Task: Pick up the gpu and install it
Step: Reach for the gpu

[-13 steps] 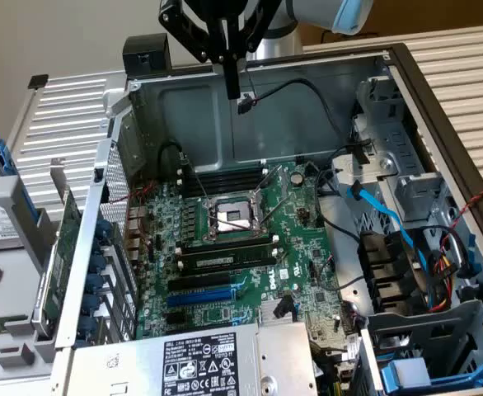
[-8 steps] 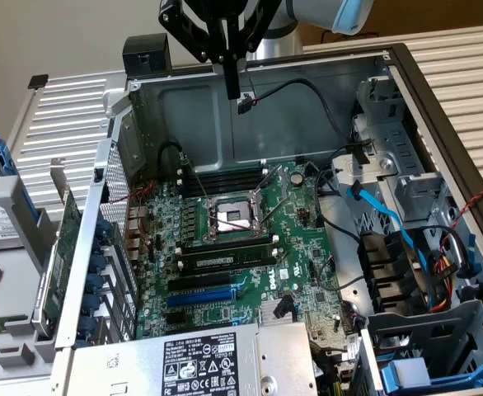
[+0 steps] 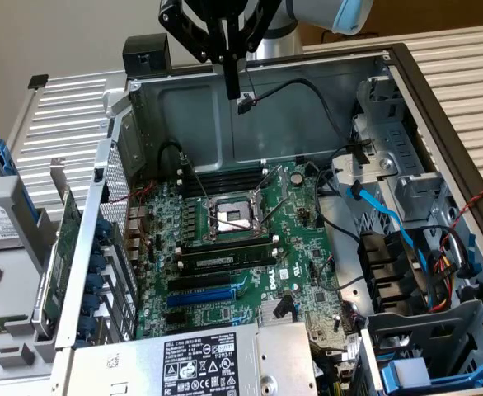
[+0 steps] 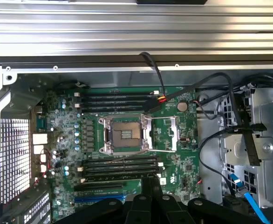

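Exterior view, claw: clenched, the two fingers pressed into one thin black blade pointing down, with nothing between them.
Claw, contact: it hangs over the far side of the open case, touching nothing. The plug of a black cable lies just beside the tip.
Wrist view, claw: the closed fingers sit over the near edge of the motherboard, empty.
gpu: a green card standing on edge outside the case wall, well apart from the claw, below it and toward the exterior view's left. It is too edge-on to make out more.
Case, contents: the motherboard lies flat on the floor beneath the claw.
Processor socket: set on the board, below the claw.
Memory sticks: long and black, seated in rows on both sides of the socket.
Blue slot: beyond the nearer sticks from the claw.
Power supply: a grey box at the case's end farthest from the claw.
Blue cable: runs beside the board, toward the exterior view's right.
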Robot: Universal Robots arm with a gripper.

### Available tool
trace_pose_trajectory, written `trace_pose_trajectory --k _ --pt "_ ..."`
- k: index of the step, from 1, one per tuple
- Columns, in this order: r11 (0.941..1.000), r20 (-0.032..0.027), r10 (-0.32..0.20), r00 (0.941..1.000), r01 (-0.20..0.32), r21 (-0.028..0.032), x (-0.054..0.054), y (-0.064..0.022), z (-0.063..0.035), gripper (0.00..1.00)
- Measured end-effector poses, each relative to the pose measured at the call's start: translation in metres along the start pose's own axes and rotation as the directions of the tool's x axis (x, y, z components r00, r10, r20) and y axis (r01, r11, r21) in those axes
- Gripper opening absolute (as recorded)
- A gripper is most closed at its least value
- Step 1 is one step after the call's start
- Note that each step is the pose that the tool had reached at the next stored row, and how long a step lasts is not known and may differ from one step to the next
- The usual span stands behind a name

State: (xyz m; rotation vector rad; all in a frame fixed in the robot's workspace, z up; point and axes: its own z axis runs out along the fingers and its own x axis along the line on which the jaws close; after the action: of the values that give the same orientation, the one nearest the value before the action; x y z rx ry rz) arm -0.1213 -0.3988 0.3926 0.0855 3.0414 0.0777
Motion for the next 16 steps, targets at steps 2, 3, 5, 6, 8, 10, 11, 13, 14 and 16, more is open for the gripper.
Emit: trace_pose_trajectory --k 2,3,5,6,8,10,11,13,14,16 --pt "1.0 -0.0001 0.0 1.0 0.0 0.0 0.002 -0.0002 -0.0004 0.11" --pt "1.0 -0.0003 0.0 1.0 0.0 0.0001 0.005 -0.0003 -0.0008 0.11" --pt "1.0 -0.0007 0.0 1.0 0.0 0.0 0.014 -0.0007 -0.002 0.11" --pt "1.0 -0.001 0.0 1.0 0.0 -0.0001 0.019 -0.001 -0.0026 0.11" --pt "1.0 -0.002 0.0 1.0 0.0 0.0 0.028 -0.0014 -0.0043 0.11" --pt "1.0 -0.003 0.0 1.0 0.0 -0.0002 0.037 -0.0019 -0.0062 0.11" --pt "1.0 -0.0032 0.001 1.0 -0.001 -0.0006 0.041 -0.0021 -0.0073 0.11" --pt "1.0 -0.0037 0.001 1.0 -0.001 -0.0011 0.05 -0.0025 -0.0093 0.11" --pt "1.0 -0.0037 0.001 1.0 -0.001 -0.0014 0.054 -0.0028 -0.0103 0.11" --pt "1.0 -0.0038 0.001 1.0 -0.001 -0.0015 0.063 -0.0035 -0.0126 0.11"
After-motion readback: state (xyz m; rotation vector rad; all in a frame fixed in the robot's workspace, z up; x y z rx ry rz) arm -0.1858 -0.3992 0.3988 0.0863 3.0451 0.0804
